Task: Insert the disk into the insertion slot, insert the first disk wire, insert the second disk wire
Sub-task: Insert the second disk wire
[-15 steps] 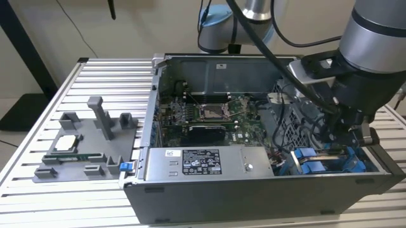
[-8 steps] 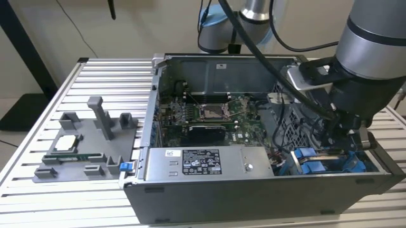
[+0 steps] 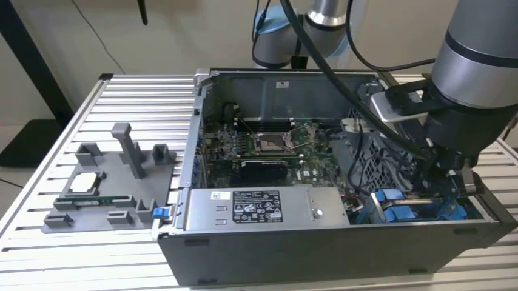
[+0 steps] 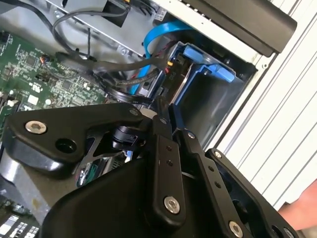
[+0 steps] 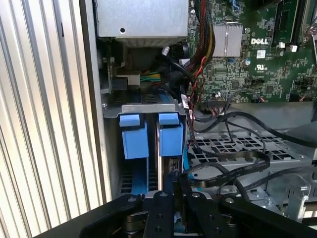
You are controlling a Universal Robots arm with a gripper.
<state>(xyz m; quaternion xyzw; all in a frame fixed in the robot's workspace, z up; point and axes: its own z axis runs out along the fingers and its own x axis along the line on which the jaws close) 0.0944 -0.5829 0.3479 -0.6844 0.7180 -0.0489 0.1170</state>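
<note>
The disk (image 3: 404,209) sits in its blue plastic frame (image 4: 208,64) inside the insertion slot (image 5: 111,106), a grey metal cage at the near corner of the open computer case on the exterior view's right. Its blue tabs (image 5: 171,134) stand up from the bay. My gripper (image 3: 455,179) reaches down into that corner. In both wrist views its black fingers (image 4: 161,148) are pressed together right at the disk's edge (image 5: 171,166). A black disk wire (image 5: 223,171) loops across the perforated cage and ends between the fingertips; its plug is hidden there. A blue flat cable (image 4: 148,44) and a plug with red and yellow leads (image 4: 172,67) lie just beyond the gripper (image 4: 162,106).
A grey power-supply box (image 3: 259,209) with a white sticker fills the case's front. The green motherboard (image 3: 259,145) lies behind it. Loose black cables (image 5: 233,119) crowd the space beside the cage. A grey fixture (image 3: 113,182) with small parts stands on the slatted table on the exterior view's left.
</note>
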